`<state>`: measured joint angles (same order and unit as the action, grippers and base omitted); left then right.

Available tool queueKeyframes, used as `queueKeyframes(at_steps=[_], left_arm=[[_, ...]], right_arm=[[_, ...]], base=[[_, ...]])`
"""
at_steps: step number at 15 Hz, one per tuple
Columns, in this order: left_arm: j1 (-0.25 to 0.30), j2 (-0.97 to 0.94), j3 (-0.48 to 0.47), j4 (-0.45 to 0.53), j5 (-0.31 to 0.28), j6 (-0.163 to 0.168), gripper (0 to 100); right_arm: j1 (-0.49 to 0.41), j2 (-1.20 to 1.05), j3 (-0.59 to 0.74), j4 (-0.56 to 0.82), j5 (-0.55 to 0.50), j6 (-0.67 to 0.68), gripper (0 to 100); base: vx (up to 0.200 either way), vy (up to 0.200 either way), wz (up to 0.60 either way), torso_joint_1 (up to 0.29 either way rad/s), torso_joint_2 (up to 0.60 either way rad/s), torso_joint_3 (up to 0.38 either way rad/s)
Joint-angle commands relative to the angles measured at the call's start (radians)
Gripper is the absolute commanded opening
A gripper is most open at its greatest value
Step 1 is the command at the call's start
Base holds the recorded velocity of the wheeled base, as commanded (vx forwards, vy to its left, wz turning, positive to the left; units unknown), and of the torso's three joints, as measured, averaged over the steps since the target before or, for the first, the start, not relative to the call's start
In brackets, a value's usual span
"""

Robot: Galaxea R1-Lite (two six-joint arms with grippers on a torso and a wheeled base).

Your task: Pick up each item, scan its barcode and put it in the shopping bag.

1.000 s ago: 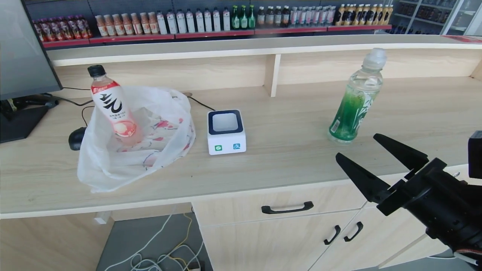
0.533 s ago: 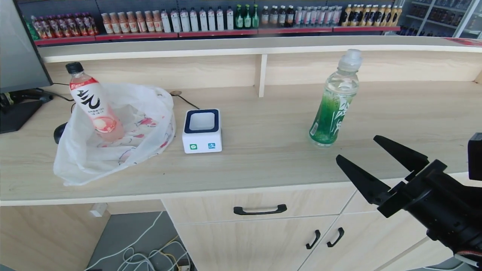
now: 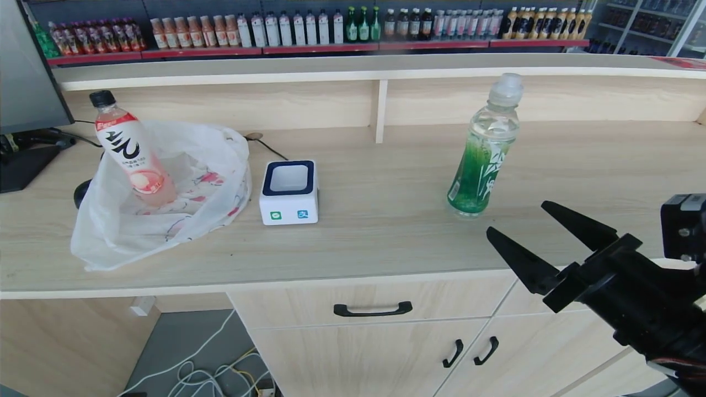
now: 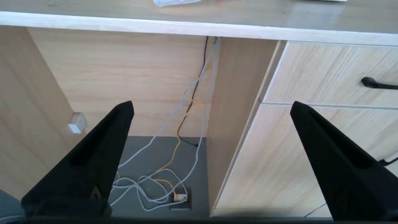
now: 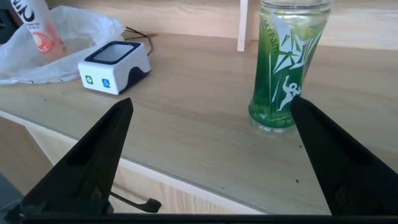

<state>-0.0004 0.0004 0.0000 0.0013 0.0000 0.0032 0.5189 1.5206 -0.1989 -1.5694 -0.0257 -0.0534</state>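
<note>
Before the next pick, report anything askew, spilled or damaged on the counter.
Nothing stands out. The pink bottle stands in the shopping bag, the green bottle stands upright on the counter; no spill or damage shows.

On the scanner (image 3: pixel 289 193) sit a green and a blue square icon, and the pink bottle (image 3: pixel 132 154) shows bold black brush characters on its label.

Right arm (image 3: pixel 640 298): black, enters at the lower right of the head view, wrist angled forward and toward the robot's left.
Right gripper (image 3: pixel 515 218): two tapered black fingers (image 3: pixel 521 262) spread wide apart, tips pointing forward and left, nothing held between them.
Left gripper (image 4: pixel 211 106): held low, aimed roughly level, its two black prongs likewise spread wide, nothing gripped.
</note>
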Motion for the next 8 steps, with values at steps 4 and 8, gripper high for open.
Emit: queueKeyframes(at_steps=[4,8], left_arm=[[0.000,0.000,0.000,-0.001,0.000,0.000,100],[0.000,0.000,0.000,-0.001,0.000,0.000,100]], right_arm=[[-0.119,0.078,-0.108,-0.001,0.135,0.006,100],[-0.203,0.171,-0.205,-0.001,0.224,0.003,100]], base=[[0.000,0.000,0.00,0.000,0.00,0.000],[0.000,0.000,0.00,0.000,0.00,0.000]])
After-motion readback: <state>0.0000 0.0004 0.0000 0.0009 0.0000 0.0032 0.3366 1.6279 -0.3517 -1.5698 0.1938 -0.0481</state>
